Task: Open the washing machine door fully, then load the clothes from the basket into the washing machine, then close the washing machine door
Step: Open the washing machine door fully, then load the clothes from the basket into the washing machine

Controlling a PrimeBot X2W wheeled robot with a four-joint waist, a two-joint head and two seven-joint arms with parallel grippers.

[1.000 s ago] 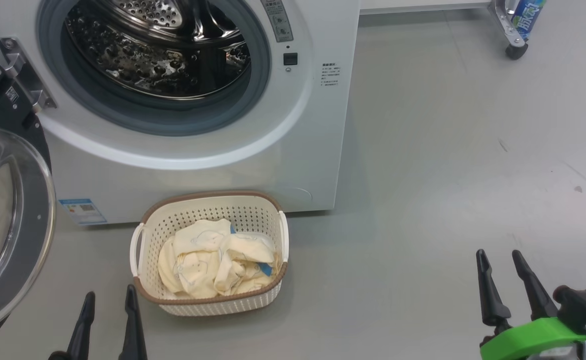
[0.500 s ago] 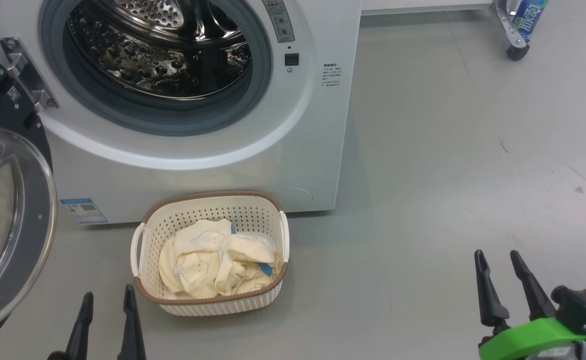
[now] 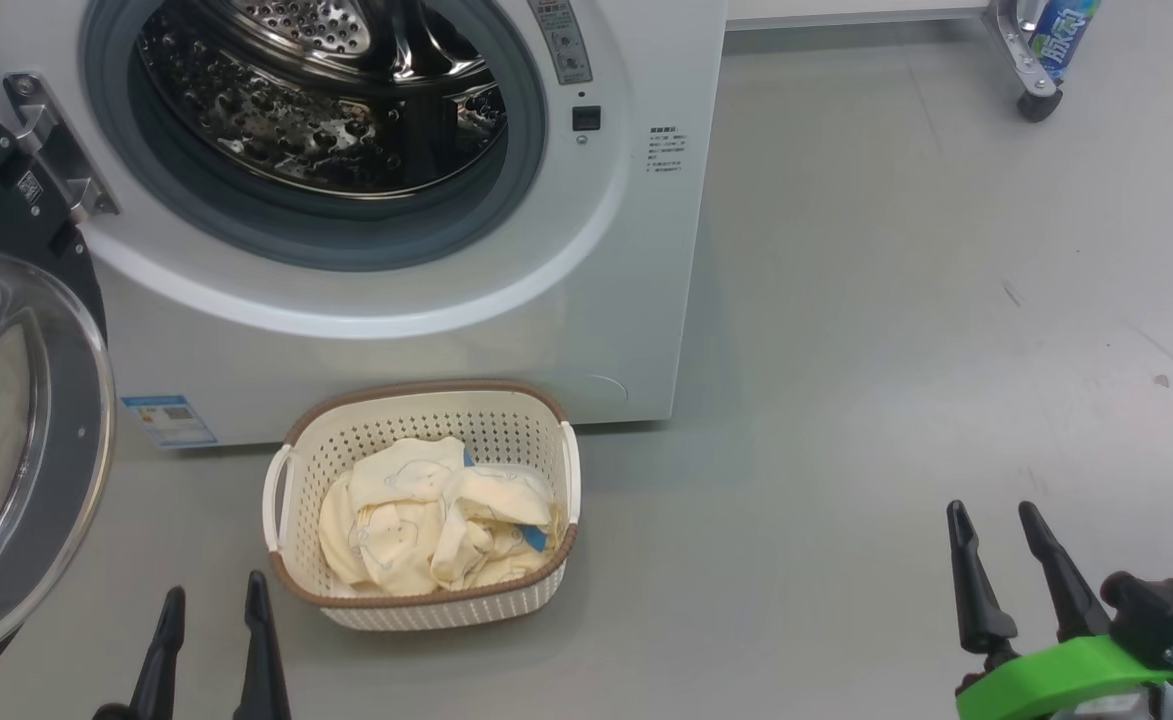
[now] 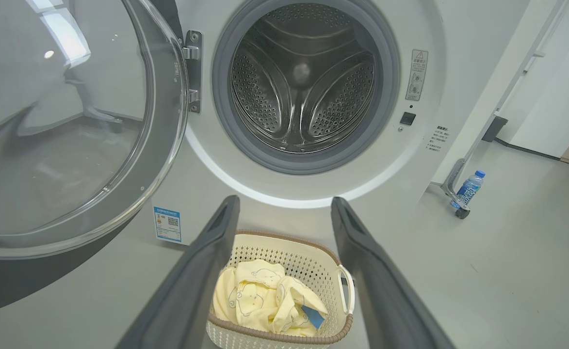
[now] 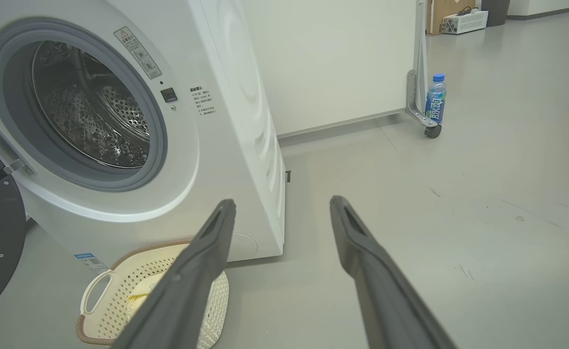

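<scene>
The clothes (image 3: 436, 520), soft pale cream-yellow garments with faint blue bear line-drawings and a bright blue patch, lie heaped and unlifted in the small cream perforated plastic basket (image 3: 426, 388), which has a brown rim and white handles. Loading looks to be the step in hand. Nearest: left tool (image 3: 214, 585), two long dark fingers spread, holding nothing, just left of the basket's near corner. The right tool (image 3: 990, 508) is likewise spread and empty, well off to the right over the grey floor (image 3: 846, 400). Basket sits on the floor just before the machine. Advice: lower the left tool over the middle of the heap, straddle a thick fold, pinch deep through several layers, and lift clear of the rim before swinging up. Cloth will drape and may snag the grey rubber gasket (image 3: 346, 240). Left: round black-rimmed glass washing machine door (image 3: 36, 450), swung wide. Behind: big white front-loading washing machine (image 3: 396, 340), steel perforated drum (image 3: 326, 100) bare. Writing: blue-and-white sticker (image 3: 168, 420) with a square code at the lower front corner, triangle warning label (image 4: 416, 72) beside the opening, small printed block (image 3: 664, 150) below it. All are too small to read. Farthest: blue-labelled plastic bottle (image 3: 1054, 30) by a castor, white characters not legible.
</scene>
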